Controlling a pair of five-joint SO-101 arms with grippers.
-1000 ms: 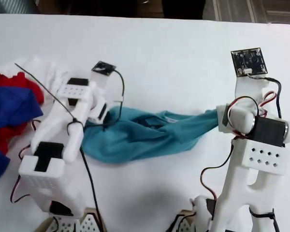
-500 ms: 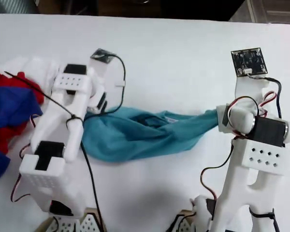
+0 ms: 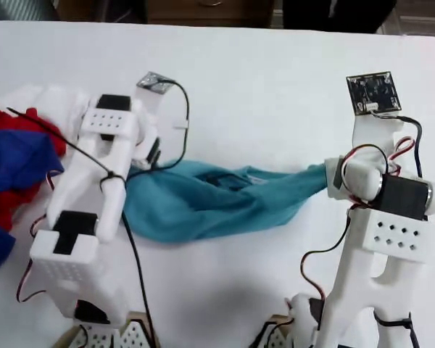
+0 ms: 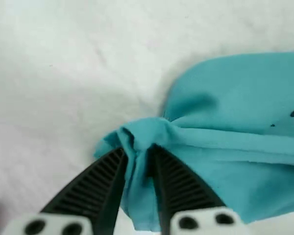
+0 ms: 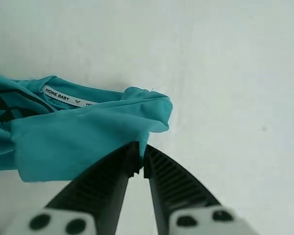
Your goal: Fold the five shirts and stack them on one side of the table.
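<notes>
A teal shirt (image 3: 217, 203) lies stretched across the middle of the white table, bunched and wrinkled. My left gripper (image 4: 137, 156) is shut on a pinched fold at the shirt's (image 4: 225, 127) left end; in the high view that arm (image 3: 101, 174) stands over that end. My right gripper (image 5: 138, 159) is shut on the shirt's (image 5: 88, 132) right end, where a white neck label (image 5: 68, 98) shows. The right arm (image 3: 377, 196) stands at the shirt's right tip in the high view.
A heap of red (image 3: 11, 123), blue (image 3: 18, 159) and white (image 3: 51, 98) shirts lies at the table's left edge beside the left arm. Bare table (image 3: 261, 87) stretches behind the teal shirt and in front of it between the arm bases.
The left arm has shifted a little away from me and leftwards with the shirt's left end, pulling the cloth slightly. The right arm has kept still.
</notes>
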